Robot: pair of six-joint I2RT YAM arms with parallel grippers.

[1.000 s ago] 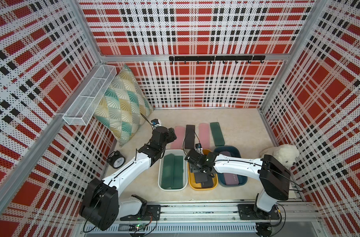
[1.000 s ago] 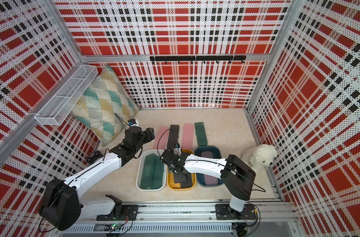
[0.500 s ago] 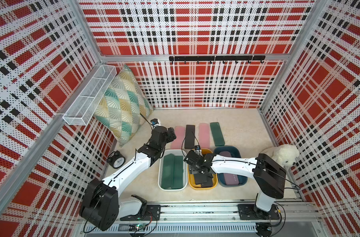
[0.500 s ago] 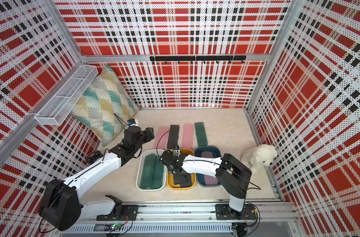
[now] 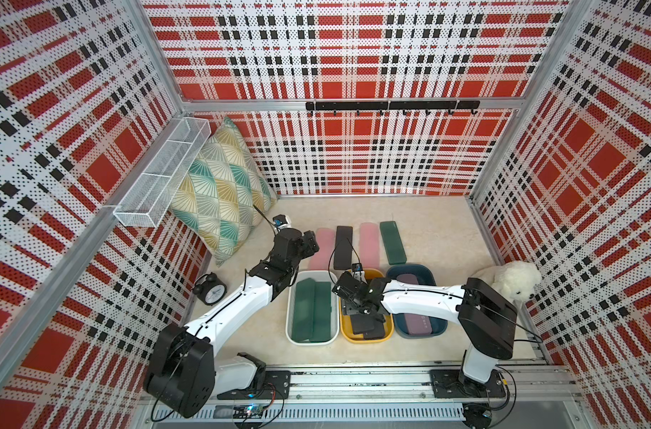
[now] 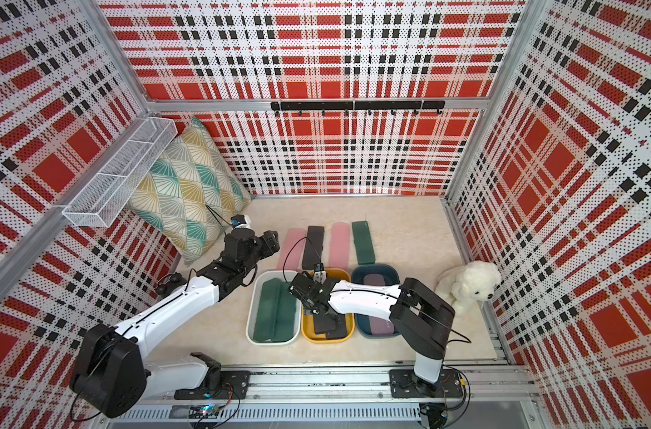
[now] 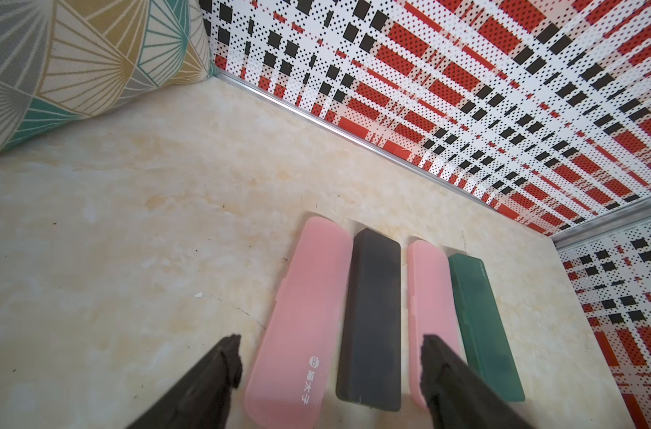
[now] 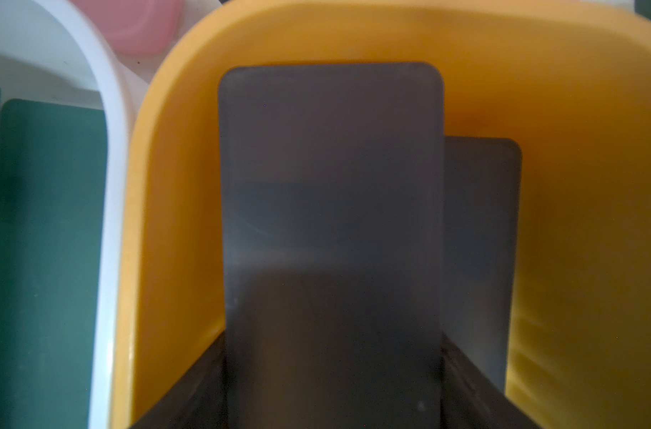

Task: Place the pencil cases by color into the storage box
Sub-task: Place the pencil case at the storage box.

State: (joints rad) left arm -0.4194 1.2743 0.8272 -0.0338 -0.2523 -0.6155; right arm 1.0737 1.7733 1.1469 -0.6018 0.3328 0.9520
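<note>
Plaid cell (image 5: 353, 55), 6 o'clock yellow tub (image 8: 576, 148): right fingers (image 8: 476, 390) hold black pencil case (image 8: 331, 185), left fingers (image 7: 205, 382) wide; tilted release may jam it.

Tubbed: two green cases (image 5: 311, 312) | black case (image 8: 331, 223) in my right gripper (image 8: 335, 356), another alongside | pink case (image 5: 418, 327) | tabled cases (image 7: 370, 315): pink, black, pink, green
</note>
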